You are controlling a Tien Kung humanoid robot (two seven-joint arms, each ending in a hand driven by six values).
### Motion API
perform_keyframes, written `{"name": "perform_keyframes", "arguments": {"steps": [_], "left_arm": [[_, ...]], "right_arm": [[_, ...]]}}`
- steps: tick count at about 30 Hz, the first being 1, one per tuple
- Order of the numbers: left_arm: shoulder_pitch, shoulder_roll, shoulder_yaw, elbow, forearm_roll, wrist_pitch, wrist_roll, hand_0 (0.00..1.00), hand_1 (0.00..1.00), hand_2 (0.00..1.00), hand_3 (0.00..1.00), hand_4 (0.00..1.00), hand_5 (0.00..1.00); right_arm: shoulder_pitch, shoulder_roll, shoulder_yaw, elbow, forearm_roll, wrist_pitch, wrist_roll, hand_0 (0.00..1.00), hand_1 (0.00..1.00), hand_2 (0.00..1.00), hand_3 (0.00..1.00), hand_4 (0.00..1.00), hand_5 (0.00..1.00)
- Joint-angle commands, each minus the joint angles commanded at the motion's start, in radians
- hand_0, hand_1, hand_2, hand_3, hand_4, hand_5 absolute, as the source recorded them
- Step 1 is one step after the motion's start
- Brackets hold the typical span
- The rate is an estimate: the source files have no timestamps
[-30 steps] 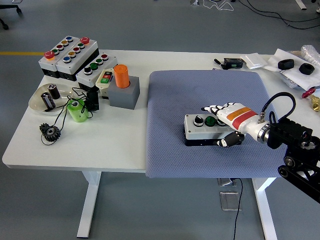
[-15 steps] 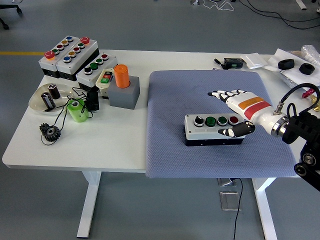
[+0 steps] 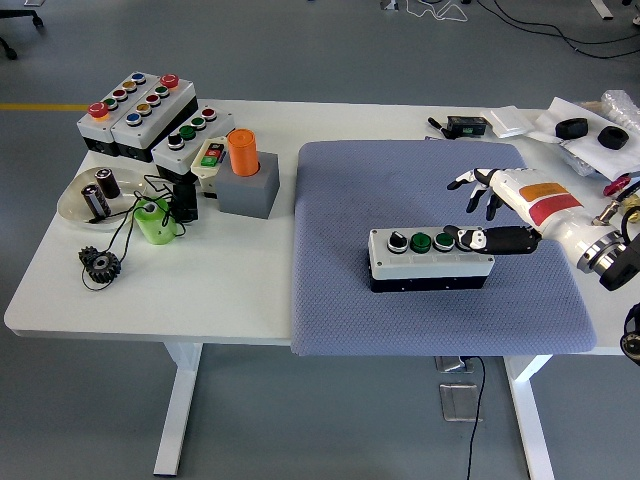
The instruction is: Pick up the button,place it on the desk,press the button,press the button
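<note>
Grey workshop floor runs all round the white table, and a big blue-grey mat covers the table's right half, hanging a little over the near edge. On that mat, roughly in the middle, sits the button box, a grey-topped case with a black base and a row of four controls: a black knob, two green buttons and a red one at the right end.

Only the robot's right hand is in view, coming in from the right edge. Its fingers are spread loosely and grasp nothing; the black thumb lies stretched over the right end of the box, its tip at the second green button, though I can't say whether it is pressing down. A second ago that hand was clamped around the box's right end, fingers over the top; half a second ago it had let go and lifted, and now it sits higher and further right. The box has stayed where it was.

Over on the left are three more grey button boxes, a grey block with an orange cylinder, a clear dish, a green spool and a small black gear, all unmoved.
</note>
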Motion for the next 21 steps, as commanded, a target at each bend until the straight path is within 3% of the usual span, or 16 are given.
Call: {"name": "perform_keyframes", "arguments": {"steps": [8,21], "left_arm": [[-0.002,0.000,0.000,0.000,0.002,0.000,0.000,0.651,0.699,0.694,0.495,0.319,0.998],[-0.003,0.000,0.000,0.000,0.003,0.000,0.000,0.650,0.700,0.694,0.494,0.320,0.998]], "right_arm": [[0.002,0.002,-0.008,-0.014,-0.006,0.075,-0.031,0.024,0.002,0.042,0.661,0.678,0.665],[-0.004,0.003,-0.011,-0.057,-0.007,0.109,-0.040,0.026,0.002,0.039,0.658,0.663,0.696]]}}
